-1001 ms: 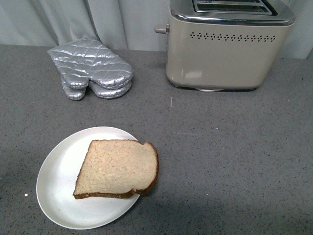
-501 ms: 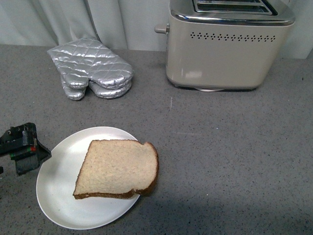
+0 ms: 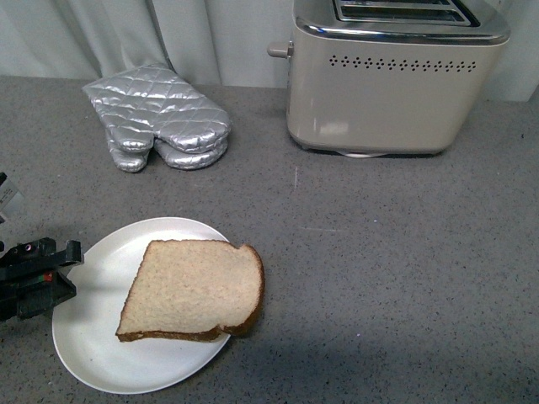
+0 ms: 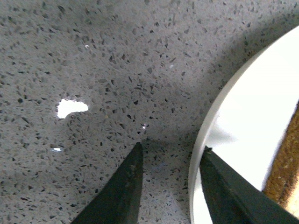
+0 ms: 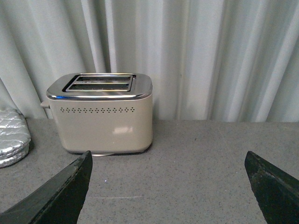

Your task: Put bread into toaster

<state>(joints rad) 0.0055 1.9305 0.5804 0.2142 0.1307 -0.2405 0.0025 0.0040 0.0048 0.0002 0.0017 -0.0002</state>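
The bread (image 3: 192, 290), a tan slice with a dark crust, lies flat on a white plate (image 3: 88, 337) near the front left. The beige toaster (image 3: 387, 84) with a chrome top stands at the back right, its slots open. My left gripper (image 3: 72, 271) is open at the plate's left rim. In the left wrist view it (image 4: 170, 149) straddles the plate rim (image 4: 205, 135), one finger over the plate and one over the counter, with the bread's crust (image 4: 285, 168) at the edge. My right gripper (image 5: 168, 156) is open and empty, facing the toaster (image 5: 105, 116) from a distance.
A silver quilted oven mitt (image 3: 160, 118) lies at the back left, left of the toaster; its edge shows in the right wrist view (image 5: 11, 137). Grey speckled counter (image 3: 387, 278) runs between plate and toaster. A pale curtain (image 5: 210, 56) hangs behind.
My left gripper came into view from the left and now sits lower at the plate's rim. The plate and bread have shifted a little to the left.
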